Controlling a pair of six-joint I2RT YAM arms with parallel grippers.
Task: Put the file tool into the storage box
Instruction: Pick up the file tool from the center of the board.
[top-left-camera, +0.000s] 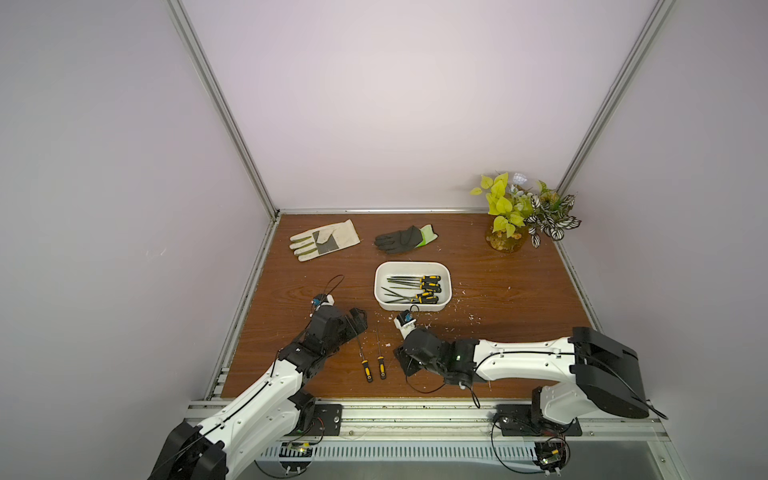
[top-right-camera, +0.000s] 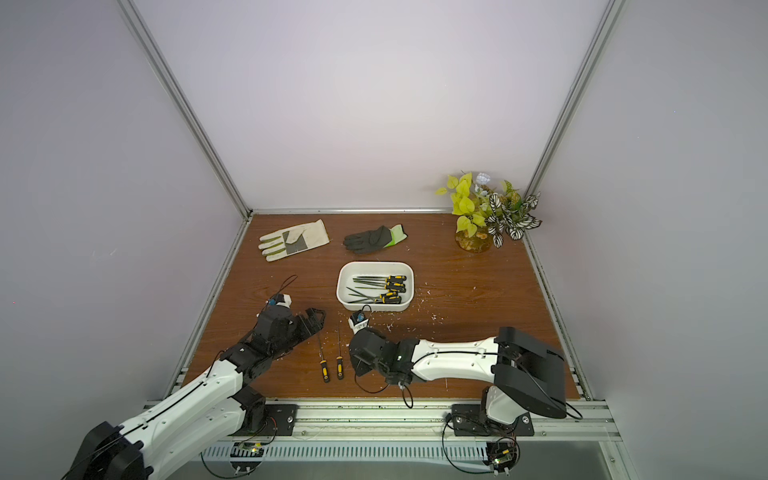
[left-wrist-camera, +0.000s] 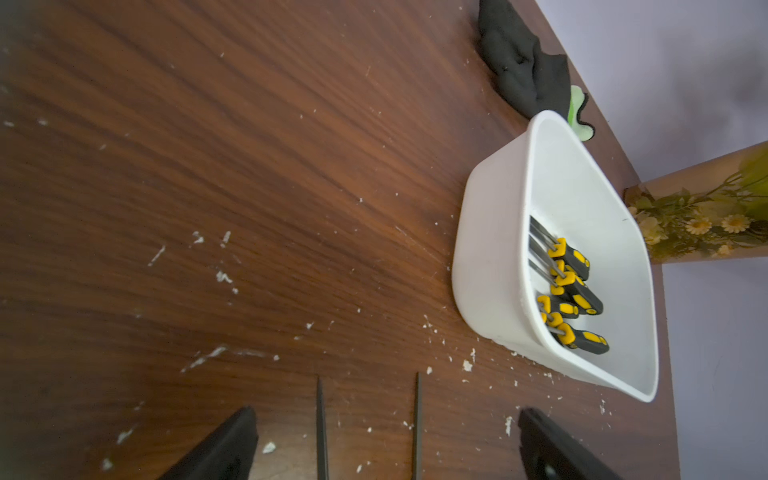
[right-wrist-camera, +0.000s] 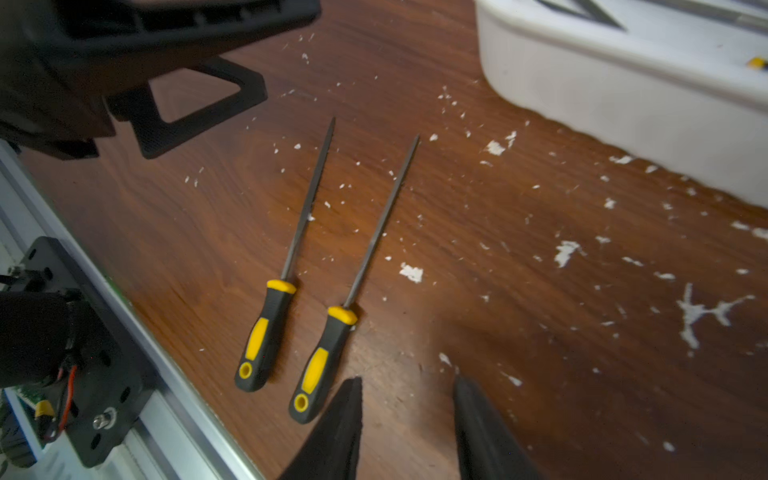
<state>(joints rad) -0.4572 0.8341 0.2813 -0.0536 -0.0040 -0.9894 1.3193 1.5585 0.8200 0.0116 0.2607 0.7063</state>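
White storage box sits mid-table in both top views, stored files inside; left file tool and right file tool lie outside, nearer arms. Left wrist: left gripper spread wide, empty. Right wrist: right gripper parted, empty, beside right file tool's handle.

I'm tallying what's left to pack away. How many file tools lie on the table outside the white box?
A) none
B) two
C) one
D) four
B: a file tool and a second file tool lie side by side on the table, both outside the storage box.
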